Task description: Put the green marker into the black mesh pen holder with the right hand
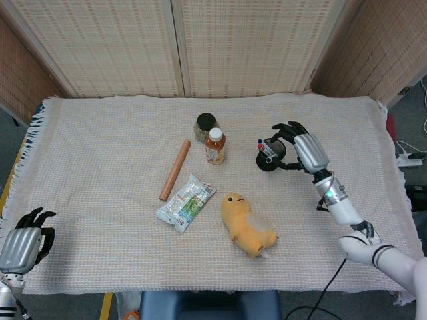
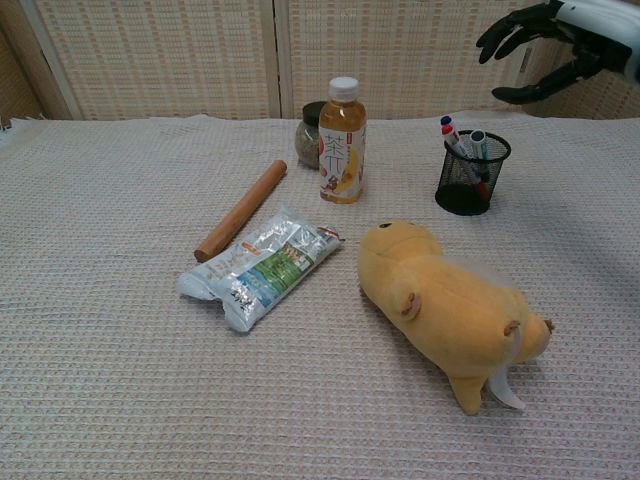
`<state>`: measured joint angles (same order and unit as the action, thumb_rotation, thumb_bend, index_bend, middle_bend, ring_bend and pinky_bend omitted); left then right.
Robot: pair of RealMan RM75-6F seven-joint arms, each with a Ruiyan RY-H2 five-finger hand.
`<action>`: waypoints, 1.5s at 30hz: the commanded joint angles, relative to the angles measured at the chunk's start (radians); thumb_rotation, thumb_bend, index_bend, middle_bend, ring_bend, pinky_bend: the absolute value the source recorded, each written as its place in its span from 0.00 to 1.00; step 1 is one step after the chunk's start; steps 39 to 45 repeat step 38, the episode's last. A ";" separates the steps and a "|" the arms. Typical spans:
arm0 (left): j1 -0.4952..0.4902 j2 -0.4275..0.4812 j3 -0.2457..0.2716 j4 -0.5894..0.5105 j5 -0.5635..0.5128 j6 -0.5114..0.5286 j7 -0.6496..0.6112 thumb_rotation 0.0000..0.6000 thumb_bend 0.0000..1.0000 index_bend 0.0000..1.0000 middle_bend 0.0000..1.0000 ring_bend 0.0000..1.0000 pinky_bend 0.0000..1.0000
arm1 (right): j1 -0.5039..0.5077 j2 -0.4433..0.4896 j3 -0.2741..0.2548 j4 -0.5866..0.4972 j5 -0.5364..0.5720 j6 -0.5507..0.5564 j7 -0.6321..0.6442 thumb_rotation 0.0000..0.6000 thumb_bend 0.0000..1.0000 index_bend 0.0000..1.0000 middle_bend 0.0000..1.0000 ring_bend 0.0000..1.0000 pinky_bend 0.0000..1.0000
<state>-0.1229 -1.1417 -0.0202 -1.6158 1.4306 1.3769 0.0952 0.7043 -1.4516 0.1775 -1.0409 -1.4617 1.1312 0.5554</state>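
Green marker (image 2: 479,143) stands light, stiff and smooth in the holder (image 2: 472,175), cap down; should you regrasp, pinch its upper barrel. Right hand (image 2: 545,45) hangs above, fingers spread, empty.

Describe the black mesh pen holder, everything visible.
The black mesh pen holder is a small round cup of dark see-through wire mesh with a solid rim, upright on the woven table cloth, right of the tea bottle. Markers lean inside it, their ends sticking out above the rim, the green marker among them. The right hand hovers above and to the right, fingers spread, not touching it.
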 commanded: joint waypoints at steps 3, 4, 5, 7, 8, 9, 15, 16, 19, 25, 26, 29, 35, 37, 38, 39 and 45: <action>0.000 0.000 0.004 -0.005 0.015 0.006 -0.004 1.00 0.58 0.34 0.21 0.09 0.17 | -0.320 0.257 -0.152 -0.343 -0.028 0.295 -0.339 1.00 0.20 0.44 0.19 0.26 0.11; -0.001 0.000 0.005 -0.006 0.018 0.007 -0.004 1.00 0.58 0.34 0.21 0.09 0.17 | -0.355 0.262 -0.166 -0.346 -0.030 0.331 -0.338 1.00 0.20 0.45 0.19 0.27 0.11; -0.001 0.000 0.005 -0.007 0.020 0.009 -0.004 1.00 0.58 0.34 0.21 0.09 0.17 | -0.388 0.264 -0.178 -0.339 -0.032 0.363 -0.332 1.00 0.20 0.46 0.19 0.28 0.11; -0.001 -0.001 0.006 -0.008 0.025 0.011 -0.002 1.00 0.58 0.34 0.21 0.09 0.17 | -0.454 0.250 -0.193 -0.301 -0.029 0.428 -0.309 1.00 0.20 0.47 0.19 0.29 0.11; -0.002 -0.001 0.007 -0.008 0.027 0.010 0.001 1.00 0.58 0.34 0.21 0.09 0.17 | -0.486 0.239 -0.199 -0.277 -0.026 0.455 -0.288 1.00 0.20 0.47 0.19 0.29 0.11; -0.003 -0.002 0.007 -0.009 0.027 0.010 0.002 1.00 0.58 0.34 0.21 0.09 0.17 | -0.507 0.228 -0.200 -0.258 -0.023 0.475 -0.272 1.00 0.20 0.48 0.19 0.29 0.11; -0.005 -0.005 0.008 -0.008 0.023 0.002 0.011 1.00 0.58 0.34 0.21 0.09 0.17 | -0.599 0.140 -0.199 -0.100 -0.014 0.540 -0.201 1.00 0.20 0.52 0.20 0.30 0.11; -0.005 -0.005 0.008 -0.007 0.023 0.003 0.011 1.00 0.58 0.34 0.21 0.09 0.17 | -0.608 0.128 -0.196 -0.079 -0.009 0.543 -0.186 1.00 0.20 0.52 0.20 0.30 0.11; -0.004 -0.004 0.006 -0.005 0.018 0.004 0.010 1.00 0.58 0.34 0.21 0.09 0.17 | -0.624 0.098 -0.193 -0.019 -0.013 0.537 -0.142 1.00 0.21 0.53 0.21 0.30 0.11; -0.002 -0.002 0.002 -0.003 0.019 0.012 -0.001 1.00 0.58 0.34 0.21 0.09 0.17 | -0.630 0.081 -0.175 0.036 -0.025 0.530 -0.142 1.00 0.22 0.54 0.21 0.30 0.11; -0.002 -0.002 0.002 -0.002 0.019 0.013 -0.003 1.00 0.58 0.34 0.21 0.09 0.17 | -0.629 0.078 -0.175 0.048 -0.027 0.524 -0.149 1.00 0.22 0.54 0.21 0.30 0.11; -0.002 -0.003 0.002 0.004 0.017 0.011 -0.009 1.00 0.58 0.34 0.21 0.09 0.17 | -0.628 0.067 -0.175 0.076 -0.031 0.501 -0.176 1.00 0.22 0.54 0.21 0.30 0.11; -0.003 -0.006 0.000 0.008 0.013 0.010 -0.001 1.00 0.58 0.34 0.21 0.09 0.17 | -0.630 0.064 -0.167 0.081 -0.046 0.494 -0.166 1.00 0.22 0.54 0.21 0.30 0.11; -0.003 -0.008 0.000 0.009 0.010 0.007 0.003 1.00 0.58 0.34 0.21 0.09 0.17 | -0.632 0.066 -0.162 0.079 -0.049 0.496 -0.158 1.00 0.22 0.54 0.21 0.30 0.11; -0.003 -0.009 0.000 0.010 0.008 0.006 0.004 1.00 0.58 0.34 0.21 0.09 0.17 | -0.633 0.067 -0.161 0.078 -0.051 0.497 -0.155 1.00 0.22 0.54 0.21 0.30 0.11; -0.003 -0.009 0.000 0.010 0.008 0.006 0.004 1.00 0.58 0.34 0.21 0.09 0.17 | -0.633 0.067 -0.161 0.078 -0.051 0.497 -0.155 1.00 0.22 0.54 0.21 0.30 0.11; -0.003 -0.009 0.000 0.010 0.008 0.006 0.004 1.00 0.58 0.34 0.21 0.09 0.17 | -0.633 0.067 -0.161 0.078 -0.051 0.497 -0.155 1.00 0.22 0.54 0.21 0.30 0.11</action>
